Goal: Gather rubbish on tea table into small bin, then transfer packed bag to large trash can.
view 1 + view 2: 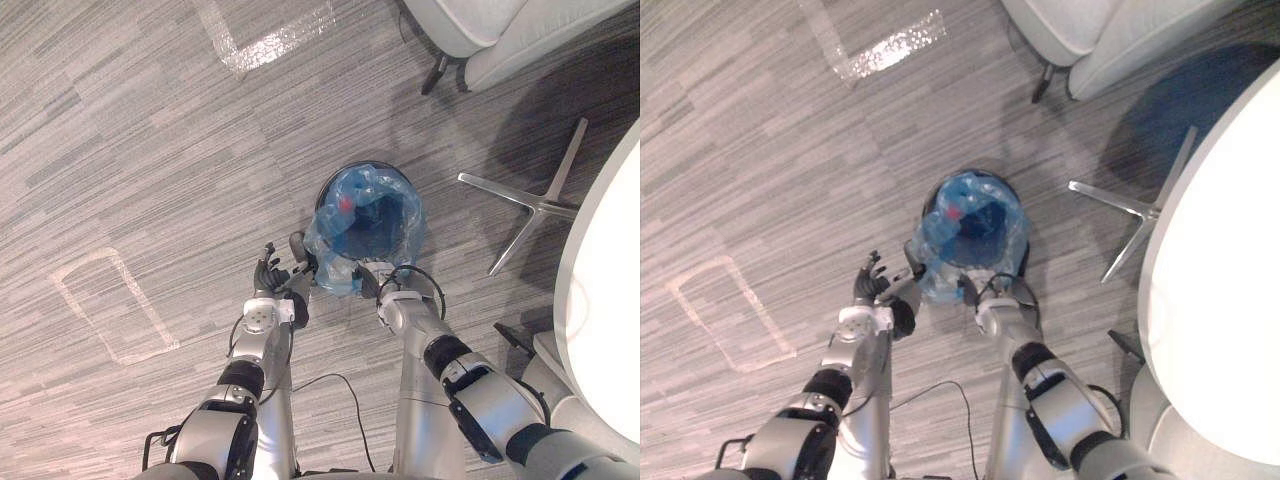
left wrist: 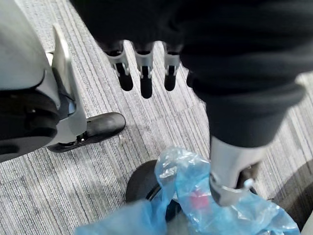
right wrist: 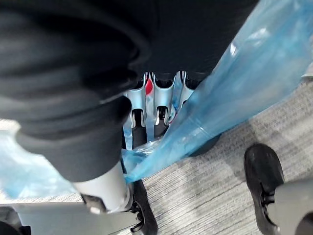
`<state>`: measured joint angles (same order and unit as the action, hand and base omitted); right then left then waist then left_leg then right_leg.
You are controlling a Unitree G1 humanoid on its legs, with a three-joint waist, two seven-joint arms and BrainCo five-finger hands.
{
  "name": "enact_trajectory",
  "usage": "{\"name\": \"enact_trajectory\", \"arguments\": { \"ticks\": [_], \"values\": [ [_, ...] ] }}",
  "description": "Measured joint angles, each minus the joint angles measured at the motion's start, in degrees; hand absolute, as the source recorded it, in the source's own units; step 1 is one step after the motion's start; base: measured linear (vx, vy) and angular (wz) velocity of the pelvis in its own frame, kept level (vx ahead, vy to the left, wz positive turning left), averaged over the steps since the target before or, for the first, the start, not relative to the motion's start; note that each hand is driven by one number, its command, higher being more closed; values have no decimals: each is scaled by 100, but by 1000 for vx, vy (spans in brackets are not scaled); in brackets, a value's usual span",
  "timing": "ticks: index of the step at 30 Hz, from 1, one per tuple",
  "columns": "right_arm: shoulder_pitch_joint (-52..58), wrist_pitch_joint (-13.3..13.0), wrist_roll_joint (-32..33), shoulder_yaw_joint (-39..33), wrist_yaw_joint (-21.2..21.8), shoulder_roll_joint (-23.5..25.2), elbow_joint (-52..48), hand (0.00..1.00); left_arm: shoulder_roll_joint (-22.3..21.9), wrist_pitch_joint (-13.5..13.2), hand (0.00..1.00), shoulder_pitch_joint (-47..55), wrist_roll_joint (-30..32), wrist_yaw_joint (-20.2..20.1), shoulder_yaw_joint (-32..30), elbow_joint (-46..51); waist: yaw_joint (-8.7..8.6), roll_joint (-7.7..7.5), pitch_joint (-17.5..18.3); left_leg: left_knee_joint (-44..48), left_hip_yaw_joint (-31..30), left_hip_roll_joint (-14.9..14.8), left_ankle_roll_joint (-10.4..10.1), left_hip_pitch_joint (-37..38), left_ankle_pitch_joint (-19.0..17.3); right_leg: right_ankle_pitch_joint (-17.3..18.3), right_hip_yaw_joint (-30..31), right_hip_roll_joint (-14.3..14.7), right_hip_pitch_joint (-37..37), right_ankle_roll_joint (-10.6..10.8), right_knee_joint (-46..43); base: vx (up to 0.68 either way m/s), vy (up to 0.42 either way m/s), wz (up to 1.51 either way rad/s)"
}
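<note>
The blue bag (image 1: pixel 365 225) is lining the small black bin (image 2: pixel 139 183), which is standing on the grey floor (image 1: pixel 150 150) near the white table (image 1: pixel 610 300), with 1 red scrap (image 1: pixel 346 204) inside. The right hand (image 1: pixel 372 280) is closing on the bag's near edge with curled fingers. The left hand (image 1: pixel 272 275) is hovering just beside it, fingers straight and holding nothing.
</note>
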<state>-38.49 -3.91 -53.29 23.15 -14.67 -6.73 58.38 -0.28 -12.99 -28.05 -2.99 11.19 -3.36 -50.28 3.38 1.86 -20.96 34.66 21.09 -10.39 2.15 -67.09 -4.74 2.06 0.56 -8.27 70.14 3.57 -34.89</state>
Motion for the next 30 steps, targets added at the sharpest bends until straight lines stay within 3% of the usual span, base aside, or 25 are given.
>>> {"name": "enact_trajectory", "arguments": {
  "ticks": [9, 14, 19, 24, 26, 30],
  "values": [
    [87, 0, 235, -112, -53, 1, -239, 100, -95, 43, 0, 35, 13, -6, 34, 6, -7, -79, 47, 60, -95, -15, 28, 259, 7, 1, -87, 10, -353, -1, 30, -8, -5, -1],
    [602, -8, 452, -39, -125, 144, -844, 100, -41, 109, 0, 351, 57, -16, 161, 29, -11, -340, 262, 7, -135, -93, 33, 577, -48, -31, -160, 92, -785, -63, 277, -27, -25, -10],
    [1125, 1, 586, 77, -90, 194, -1486, 100, -49, 214, 0, 762, 75, -22, 369, 144, -13, -453, 367, -146, -140, -82, 12, 1113, -57, -35, -207, 106, -1373, -71, 492, 2, -17, -4],
    [1876, -7, 715, 261, 54, 115, -2755, 100, 15, 249, 0, 1214, 289, -56, 662, 310, -18, -504, 432, -284, -262, -49, -114, 1957, -128, 92, -366, 104, -2312, -102, 699, 31, -12, 3],
    [2243, -17, 733, 304, 141, 94, -3288, 100, 90, 274, 0, 1449, 321, -149, 744, 364, -19, -631, 570, -404, -290, -21, -158, 2318, -163, 172, -418, 100, -2681, -109, 782, 73, -15, 7],
    [2695, -15, 849, 327, 248, -91, -3842, 100, 165, 346, 0, 1729, 519, -196, 1010, 364, -32, -693, 709, -595, -358, 3, -241, 2961, -209, 206, -559, 111, -3450, -87, 1112, 86, -12, 5]
  ]
}}
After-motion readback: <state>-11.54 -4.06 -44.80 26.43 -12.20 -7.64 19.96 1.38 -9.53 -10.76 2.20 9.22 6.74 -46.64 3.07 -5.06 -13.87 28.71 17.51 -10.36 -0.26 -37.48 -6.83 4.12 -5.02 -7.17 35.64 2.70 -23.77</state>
